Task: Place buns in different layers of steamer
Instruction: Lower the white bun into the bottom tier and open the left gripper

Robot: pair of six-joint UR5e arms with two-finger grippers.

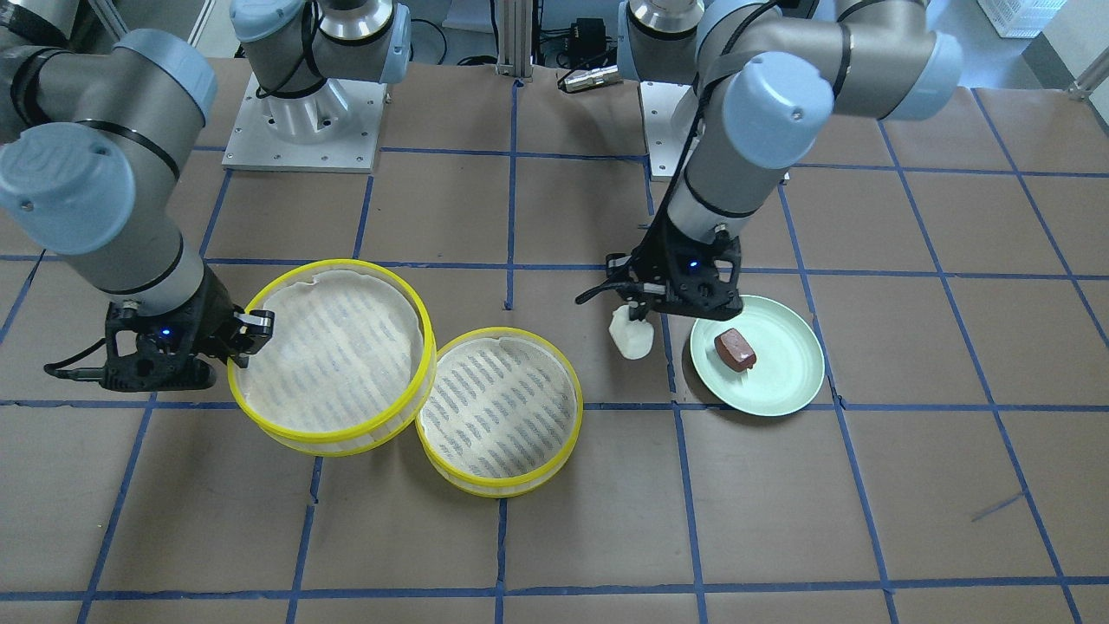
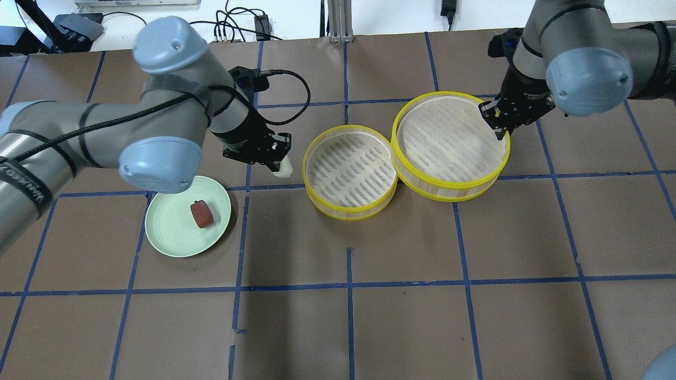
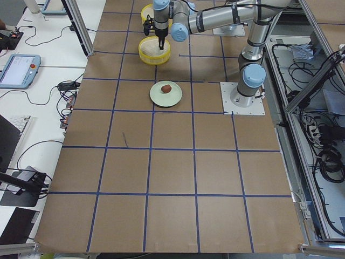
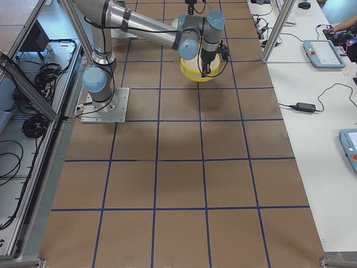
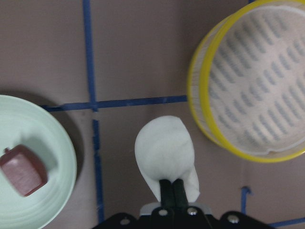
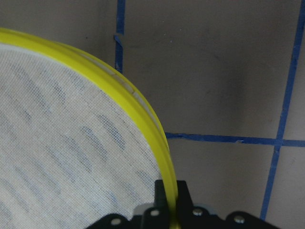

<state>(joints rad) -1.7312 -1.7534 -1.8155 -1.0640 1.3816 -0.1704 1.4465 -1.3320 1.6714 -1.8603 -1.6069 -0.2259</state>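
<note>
Left wrist-mounted view: left gripper (image 5: 172, 185) fingers pinch the white bun (image 5: 164, 148) by one edge, over the worktop (image 5: 143, 57), btw plate (image 5: 62, 143) w/ brown bun (image 5: 23, 170) & the near layer (image 5: 202, 95). Bun looks soft, light; a gentle mid-body pinch seems safer. Farther off, right gripper (image 6: 170, 191) fingers clamp the rim of the other layer (image 6: 143, 114).

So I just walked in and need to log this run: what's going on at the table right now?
The left gripper is pinching the white bun above the table, between the green plate and the nearer tray. The right gripper is clamped on the yellow rim of the other tray, which looks slightly raised beside the nearer one. Both trays are empty, and the brown bun lies on the plate.
</note>
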